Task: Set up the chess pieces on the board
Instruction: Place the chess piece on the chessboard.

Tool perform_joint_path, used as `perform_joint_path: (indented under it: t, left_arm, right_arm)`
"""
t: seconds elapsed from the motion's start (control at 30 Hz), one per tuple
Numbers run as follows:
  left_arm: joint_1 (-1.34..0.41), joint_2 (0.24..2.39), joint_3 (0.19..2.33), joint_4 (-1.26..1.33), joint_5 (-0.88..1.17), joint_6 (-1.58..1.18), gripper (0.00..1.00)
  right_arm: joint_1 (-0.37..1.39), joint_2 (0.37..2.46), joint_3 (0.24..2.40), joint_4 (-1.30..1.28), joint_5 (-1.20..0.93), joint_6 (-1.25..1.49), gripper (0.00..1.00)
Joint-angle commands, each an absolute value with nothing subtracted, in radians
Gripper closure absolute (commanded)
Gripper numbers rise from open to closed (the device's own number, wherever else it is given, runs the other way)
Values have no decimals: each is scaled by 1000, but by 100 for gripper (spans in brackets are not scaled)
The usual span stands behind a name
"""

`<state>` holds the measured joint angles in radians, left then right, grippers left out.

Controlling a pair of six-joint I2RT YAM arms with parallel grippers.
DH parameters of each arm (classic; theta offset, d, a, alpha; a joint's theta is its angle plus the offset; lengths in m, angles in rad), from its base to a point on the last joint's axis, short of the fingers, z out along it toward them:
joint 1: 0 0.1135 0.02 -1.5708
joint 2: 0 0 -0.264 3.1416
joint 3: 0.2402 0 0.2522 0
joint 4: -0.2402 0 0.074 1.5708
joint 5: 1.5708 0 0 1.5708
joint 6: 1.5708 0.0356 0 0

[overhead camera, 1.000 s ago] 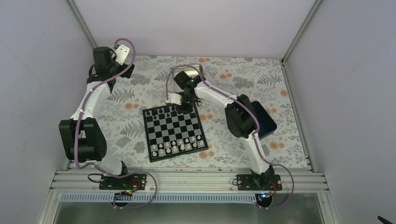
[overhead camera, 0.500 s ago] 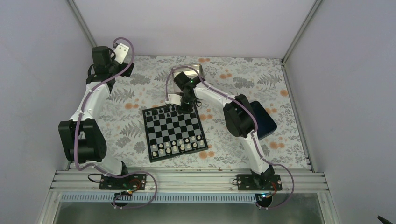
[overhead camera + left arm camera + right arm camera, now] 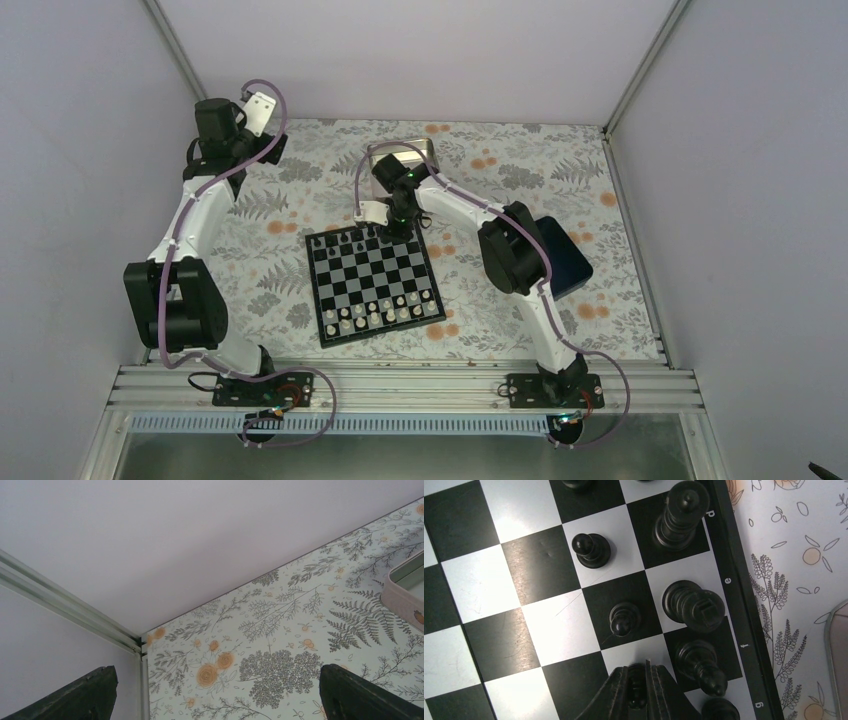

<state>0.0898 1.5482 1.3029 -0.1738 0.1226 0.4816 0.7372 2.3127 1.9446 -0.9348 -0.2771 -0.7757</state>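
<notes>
The small chessboard (image 3: 372, 283) lies mid-table, black chessmen along its far edge and cream ones along its near edge. My right gripper (image 3: 396, 232) hangs over the far edge. In the right wrist view its fingers (image 3: 637, 692) are shut on a black pawn (image 3: 636, 682) held over a silvery square. Two more black pawns (image 3: 592, 550) (image 3: 624, 619) and taller black pieces (image 3: 694, 603) stand on squares near the board's border (image 3: 736, 605). My left gripper (image 3: 258, 108) is high at the far left corner, open and empty, its fingertips (image 3: 80, 695) wide apart.
A shiny metal tin (image 3: 410, 156) stands behind the board; its rim shows in the left wrist view (image 3: 405, 595). A navy blue box (image 3: 565, 255) lies to the right under the right arm's elbow. Grey walls enclose the floral tablecloth.
My right gripper has shifted slightly left along the board's far edge. The left arm has hardly moved.
</notes>
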Motion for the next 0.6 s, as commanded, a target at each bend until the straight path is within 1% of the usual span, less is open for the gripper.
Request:
perform_joint_path:
  t: [0.0,0.2,0.43,0.5,0.57]
  left_arm:
    - [98,1521,1300,-169,147,472,0]
    - [98,1518,1295,-170,157,470,0]
    - [99,1495,1295,-180,153,466,0]
    - [98,1486,1298,-184,153,464,0]
    - [98,1476,1301,-186,149,454,0]
  right_arm:
    - [733,2319,1966,-922,-287,-759,85]
    - [732,2289,1957,-916,-299,-751,72]
    - [732,2218,1987,-986,-326,-754,72]
    - [732,2174,2016,-1039,-348,-749,69]
    - [731,2116,2039,-1094,-376,-749,63]
